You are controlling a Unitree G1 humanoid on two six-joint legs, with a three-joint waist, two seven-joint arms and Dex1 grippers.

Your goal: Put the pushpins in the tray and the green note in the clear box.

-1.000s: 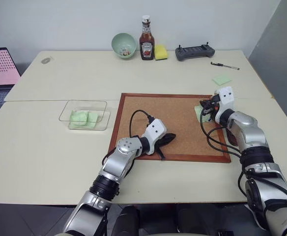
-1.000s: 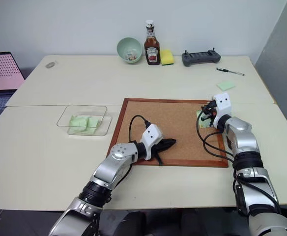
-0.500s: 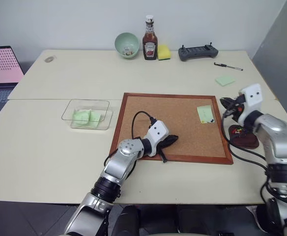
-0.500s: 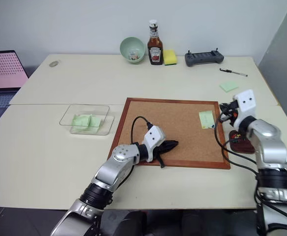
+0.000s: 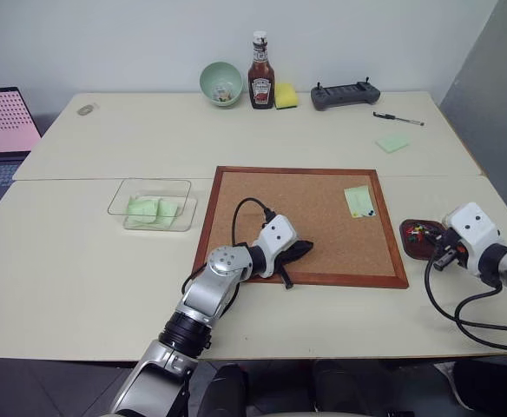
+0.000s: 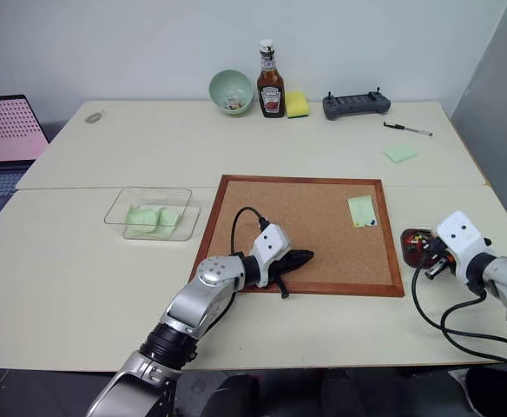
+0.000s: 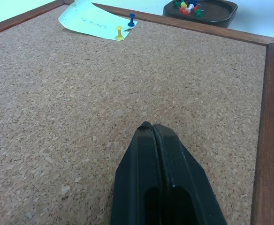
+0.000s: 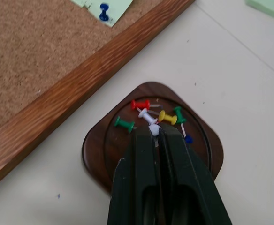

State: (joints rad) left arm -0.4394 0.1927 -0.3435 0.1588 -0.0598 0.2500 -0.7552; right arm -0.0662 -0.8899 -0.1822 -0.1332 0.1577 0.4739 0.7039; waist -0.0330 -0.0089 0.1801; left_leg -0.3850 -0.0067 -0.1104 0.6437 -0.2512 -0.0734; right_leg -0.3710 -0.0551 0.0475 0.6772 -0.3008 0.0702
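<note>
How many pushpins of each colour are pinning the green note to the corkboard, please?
Yellow pushpin: 1
Blue pushpin: 1
Total: 2, both stuck through the green note on the corkboard.

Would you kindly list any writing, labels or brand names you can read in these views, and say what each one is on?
Nothing can be read with certainty.
Ketchup bottle: a label, print too small to read.
Green note pinned to the cork board: faint handwritten marks, illegible.
Laptop: a pink dotted pattern on its screen, no legible text.
</note>
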